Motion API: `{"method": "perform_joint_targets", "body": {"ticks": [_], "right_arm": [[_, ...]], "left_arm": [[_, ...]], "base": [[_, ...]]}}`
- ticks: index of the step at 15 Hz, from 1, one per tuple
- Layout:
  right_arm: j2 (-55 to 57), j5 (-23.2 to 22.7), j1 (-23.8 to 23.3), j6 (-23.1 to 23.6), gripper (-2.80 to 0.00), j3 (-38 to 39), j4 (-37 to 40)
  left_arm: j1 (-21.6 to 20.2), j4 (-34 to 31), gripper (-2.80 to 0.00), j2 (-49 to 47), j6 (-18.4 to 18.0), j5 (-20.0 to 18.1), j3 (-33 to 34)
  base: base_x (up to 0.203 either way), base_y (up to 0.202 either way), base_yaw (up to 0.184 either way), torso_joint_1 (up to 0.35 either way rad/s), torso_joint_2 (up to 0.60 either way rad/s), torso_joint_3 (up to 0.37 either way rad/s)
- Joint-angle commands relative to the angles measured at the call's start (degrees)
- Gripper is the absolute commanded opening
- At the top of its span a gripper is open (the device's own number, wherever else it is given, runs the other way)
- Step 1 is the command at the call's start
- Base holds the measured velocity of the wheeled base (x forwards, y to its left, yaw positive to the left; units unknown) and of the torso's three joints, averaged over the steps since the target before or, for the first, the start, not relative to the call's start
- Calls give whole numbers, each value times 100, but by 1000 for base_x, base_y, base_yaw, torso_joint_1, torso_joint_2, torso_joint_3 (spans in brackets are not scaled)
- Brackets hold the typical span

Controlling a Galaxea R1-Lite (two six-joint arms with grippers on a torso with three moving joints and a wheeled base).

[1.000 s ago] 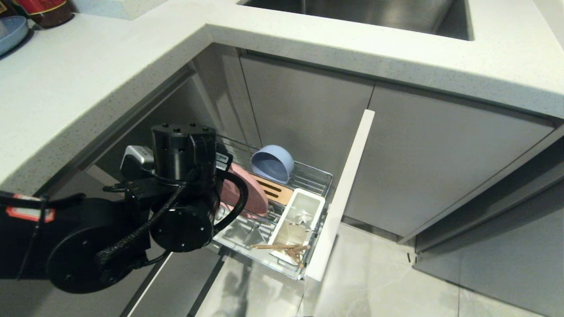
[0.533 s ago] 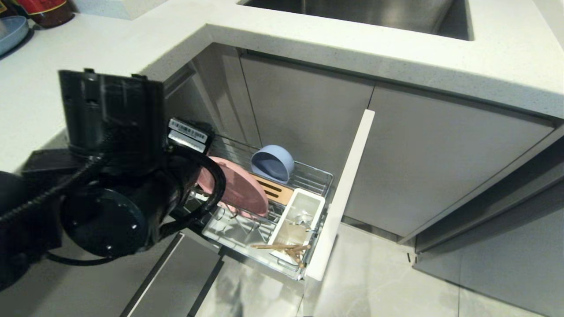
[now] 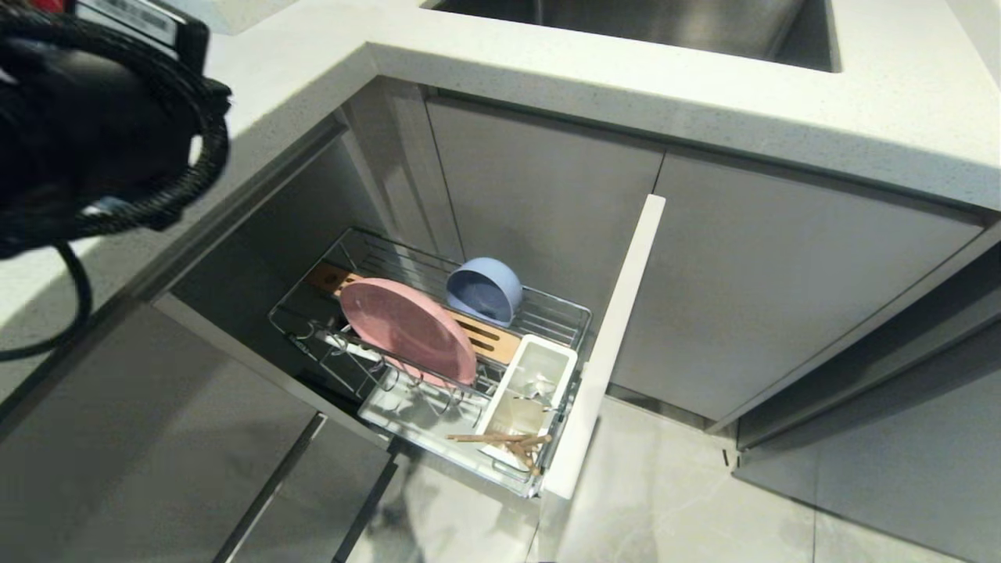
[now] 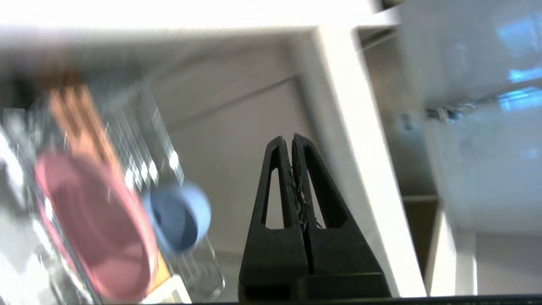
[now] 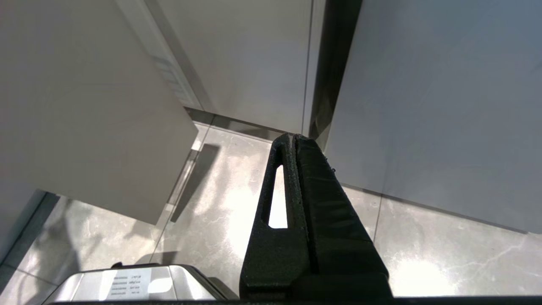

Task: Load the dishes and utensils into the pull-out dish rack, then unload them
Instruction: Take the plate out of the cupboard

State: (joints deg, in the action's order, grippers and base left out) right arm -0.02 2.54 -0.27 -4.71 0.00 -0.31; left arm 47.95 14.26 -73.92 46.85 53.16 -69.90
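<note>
Below and to the right of our left tool (image 4: 292, 142), whose fingers press together on nothing, the chrome wire pull-out dish rack (image 3: 563, 313) stands drawn out from the cabinet. Our large round matte pink plate (image 3: 407, 328) leans on edge in its prongs, its long axis running from far left to near right. Just beyond it rests the small periwinkle-blue bowl (image 3: 485, 291). Light wooden chopsticks (image 3: 500, 439) lie across the near white utensil box. Our left arm is nearer; the right tool (image 5: 294, 140), closed, hangs over the floor.
</note>
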Motion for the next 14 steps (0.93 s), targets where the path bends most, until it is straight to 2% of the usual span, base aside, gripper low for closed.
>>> {"method": "perform_joint_targets", "body": {"ticks": [1,3,7,11,14], "right_arm": [[-24,1,0,-3,-280,0,-4],[-24,1,0,-3,-280,0,-4],[-24,1,0,-3,-280,0,-4],[-24,1,-5,-3,-280,0,-4],[-24,1,0,-3,-280,0,-4]], "left_arm": [[-124,31,-280,490,-1103,-174,-492],[-612,28,-280,845,-1596,-693,-677],[-1986,-20,-280,1847,-2191,-2374,-716],[-3151,-283,-280,2413,-2491,-2930,-665],[-3909,-883,-280,2937,-2534,-3691,-488]], "base": [[0,0,0,0,0,0],[0,0,0,0,0,0],[0,0,0,0,0,0],[0,0,0,0,0,0],[0,0,0,0,0,0]]}}
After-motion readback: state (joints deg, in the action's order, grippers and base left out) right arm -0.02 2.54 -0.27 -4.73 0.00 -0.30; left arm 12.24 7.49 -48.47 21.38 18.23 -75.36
